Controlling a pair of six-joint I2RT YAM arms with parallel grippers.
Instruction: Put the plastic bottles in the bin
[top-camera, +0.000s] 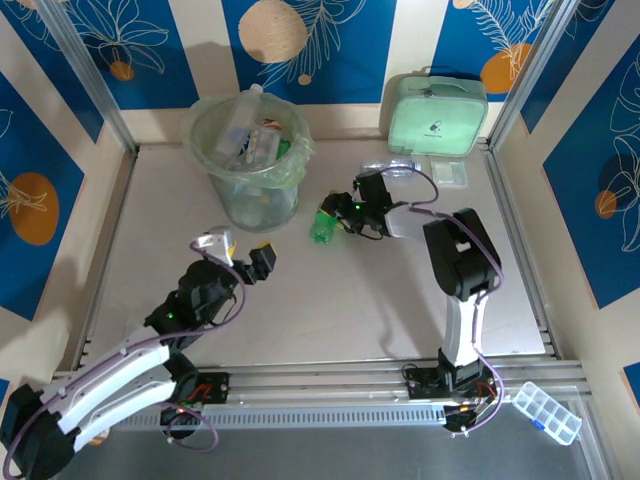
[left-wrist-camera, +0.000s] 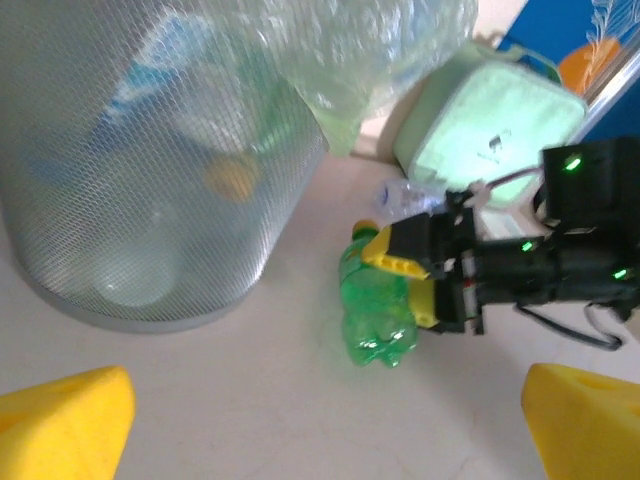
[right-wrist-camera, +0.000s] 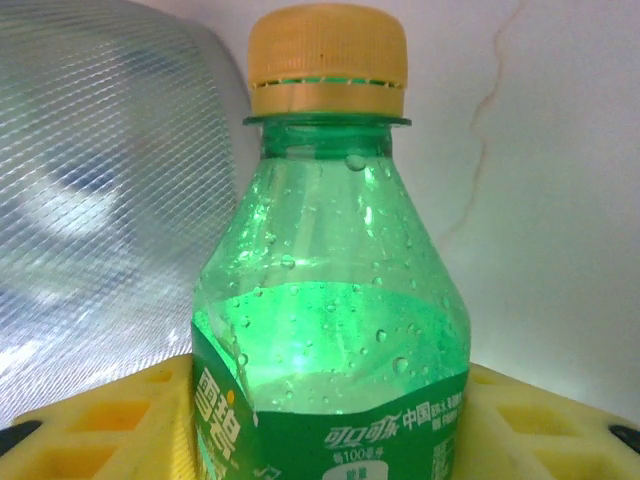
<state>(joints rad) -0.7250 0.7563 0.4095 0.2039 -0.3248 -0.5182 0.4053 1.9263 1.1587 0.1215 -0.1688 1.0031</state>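
Note:
A green bottle (top-camera: 323, 227) with a yellow cap (right-wrist-camera: 327, 60) lies on the table just right of the bin (top-camera: 248, 160). My right gripper (top-camera: 344, 214) is shut on it, its yellow fingers (right-wrist-camera: 100, 425) pressed against both sides of the labelled body (right-wrist-camera: 330, 300). In the left wrist view the same green bottle (left-wrist-camera: 375, 310) sits in the right gripper's fingers (left-wrist-camera: 400, 262). A clear bottle (top-camera: 392, 167) lies behind the right gripper. The bin, lined with a pale green bag, holds several bottles (top-camera: 250, 140). My left gripper (top-camera: 241, 252) hangs open in front of the bin with nothing between its fingertips (left-wrist-camera: 70, 420).
A mint-green zipped case (top-camera: 437, 110) stands against the back wall, with a small clear packet (top-camera: 448, 172) in front of it. The bin's mesh wall (left-wrist-camera: 150, 200) is close on the left of the green bottle. A clear compartment box (top-camera: 545, 411) lies off the table at the front right.

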